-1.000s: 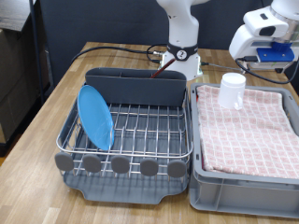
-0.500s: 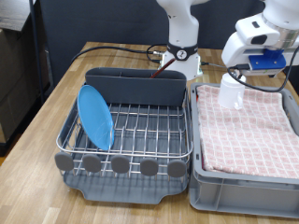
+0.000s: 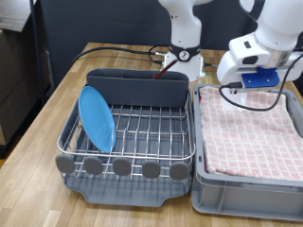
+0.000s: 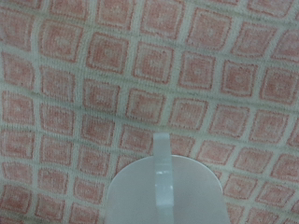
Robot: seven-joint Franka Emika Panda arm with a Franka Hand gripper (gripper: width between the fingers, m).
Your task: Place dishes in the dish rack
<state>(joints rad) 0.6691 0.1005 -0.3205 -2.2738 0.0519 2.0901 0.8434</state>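
A light wooden table [image 3: 43, 118] with visible grain carries the work area, with dark panels behind it at the exterior view's left. On it sits the dish rack [image 3: 133, 132]: a grid of thin silver wire on a dark grey plastic tray, with a tall smooth grey utensil bin [image 3: 137, 88] across its far side and a row of round grey discs [image 3: 121, 167] along its near edge. A round light-blue plate [image 3: 96, 118] stands on edge in the rack at the exterior view's left, its flat face turned towards the exterior view's right and its rim leaning slightly. Just beside the rack, at the exterior view's right, is a grey plastic crate [image 3: 248, 184] lined with a soft red-checked cloth [image 3: 251, 132] of pale pink squares on white. The white arm's hand, with a blue part on its housing, hangs low over the crate's far end, and the gripper [image 3: 237, 92] is largely hidden behind that housing; whether its fingers are parted or closed cannot be told. In the wrist view the checked cloth fills the frame, and a smooth white cylindrical cup [image 4: 164, 189] appears close to the camera at the frame edge, seen from above with a narrow raised strip on the side facing the cloth. The cup is partly visible in the exterior view. No spoon can be made out in either view.
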